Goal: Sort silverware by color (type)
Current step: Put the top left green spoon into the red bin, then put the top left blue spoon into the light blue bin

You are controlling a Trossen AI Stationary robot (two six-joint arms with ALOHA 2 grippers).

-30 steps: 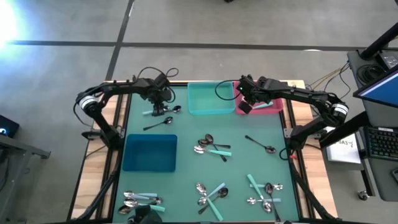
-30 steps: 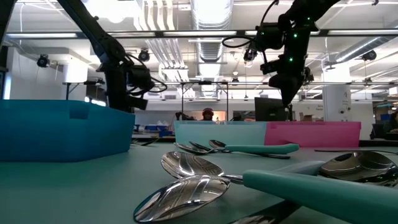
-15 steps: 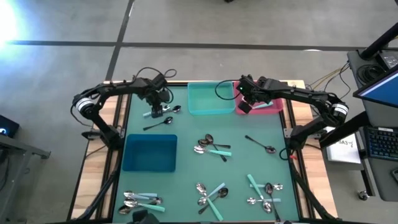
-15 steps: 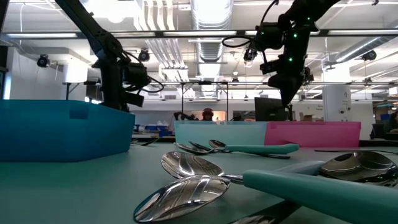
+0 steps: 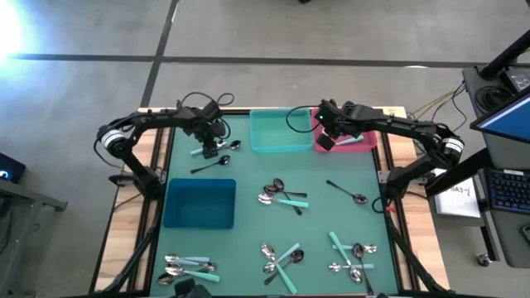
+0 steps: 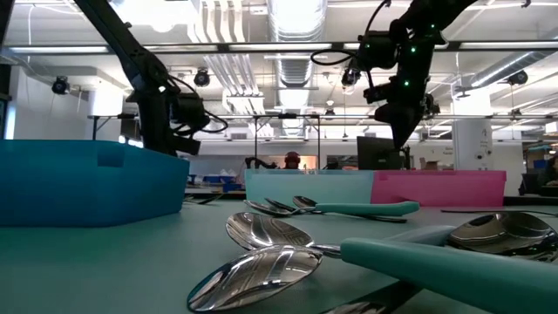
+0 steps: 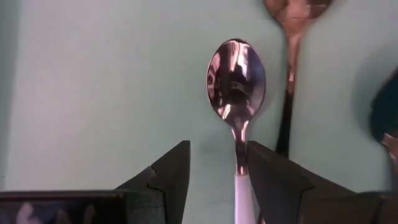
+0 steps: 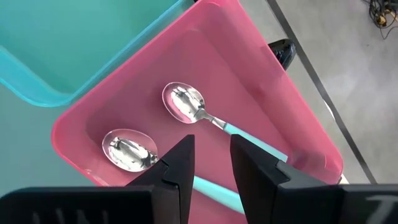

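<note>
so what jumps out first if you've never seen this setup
Probably the three bright bins: a blue bin at the table's left, a teal bin and pink bin side by side at the far edge. Next, the clusters of spoons scattered on the green mat, and two mint-handled spoons already inside the pink bin.

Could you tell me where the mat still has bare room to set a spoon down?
Bare mat lies between the teal bin and the middle spoon cluster, and right of the blue bin. The front edge is crowded with spoon piles. The left gripper occupies the back-left corner.
</note>
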